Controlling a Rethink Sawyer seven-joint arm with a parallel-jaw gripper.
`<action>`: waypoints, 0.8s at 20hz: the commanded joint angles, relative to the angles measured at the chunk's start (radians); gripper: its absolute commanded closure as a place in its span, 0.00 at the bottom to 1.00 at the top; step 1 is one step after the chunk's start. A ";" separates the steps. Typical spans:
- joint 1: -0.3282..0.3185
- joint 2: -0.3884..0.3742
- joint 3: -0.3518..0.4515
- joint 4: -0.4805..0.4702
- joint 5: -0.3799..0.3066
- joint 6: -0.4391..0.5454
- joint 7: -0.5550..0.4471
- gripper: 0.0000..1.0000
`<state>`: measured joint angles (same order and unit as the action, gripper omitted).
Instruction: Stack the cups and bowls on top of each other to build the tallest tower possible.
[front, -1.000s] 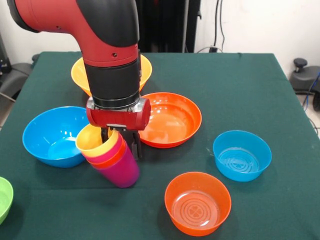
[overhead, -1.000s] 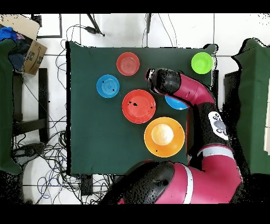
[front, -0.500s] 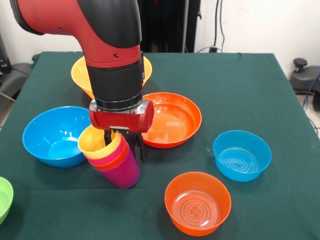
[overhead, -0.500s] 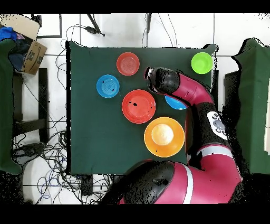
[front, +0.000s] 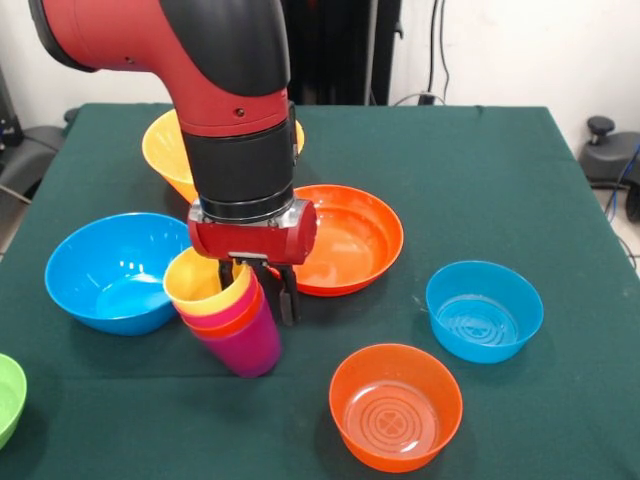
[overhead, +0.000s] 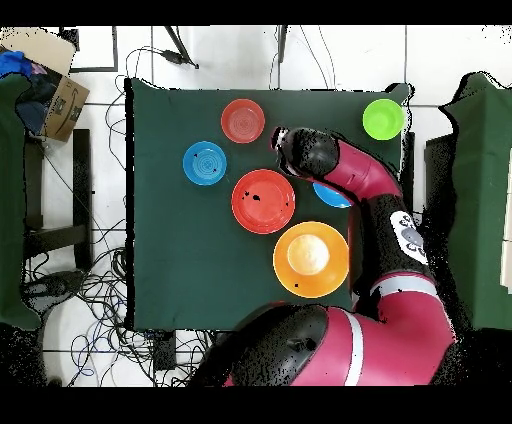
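The tower (front: 238, 332) is a nest of cups with a purple base cup, orange and crimson rims, and a yellow cup (front: 200, 282) on top. It leans to the left on the green cloth between the large blue bowl (front: 100, 270) and the wide red-orange bowl (front: 352, 240). My gripper (front: 262, 294) comes down from above and is open astride the right side of the tower's rim, with one dark finger (front: 288, 300) outside the wall. In the overhead view the arm's end (overhead: 305, 150) hides both gripper and tower.
The large orange-yellow bowl (front: 165, 150) sits behind the arm. The small blue bowl (front: 484, 310) and small translucent orange bowl (front: 396, 405) lie at the right front. The small green bowl (front: 8, 395) is at the left edge. The table's edges (overhead: 135, 200) frame all of these.
The arm has shifted a little to the right in the front view, moving the leaning tower along with it. The bowls have not moved.
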<state>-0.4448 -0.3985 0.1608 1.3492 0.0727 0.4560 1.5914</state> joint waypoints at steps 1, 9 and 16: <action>0.036 0.024 0.052 0.082 0.026 0.021 0.165 0.00; 0.055 -0.010 0.027 0.083 0.040 0.048 0.171 0.00; 0.045 -0.030 0.023 0.101 0.041 0.048 0.154 0.00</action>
<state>-0.4155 -0.4117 0.1533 1.3802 0.0962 0.4560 1.5914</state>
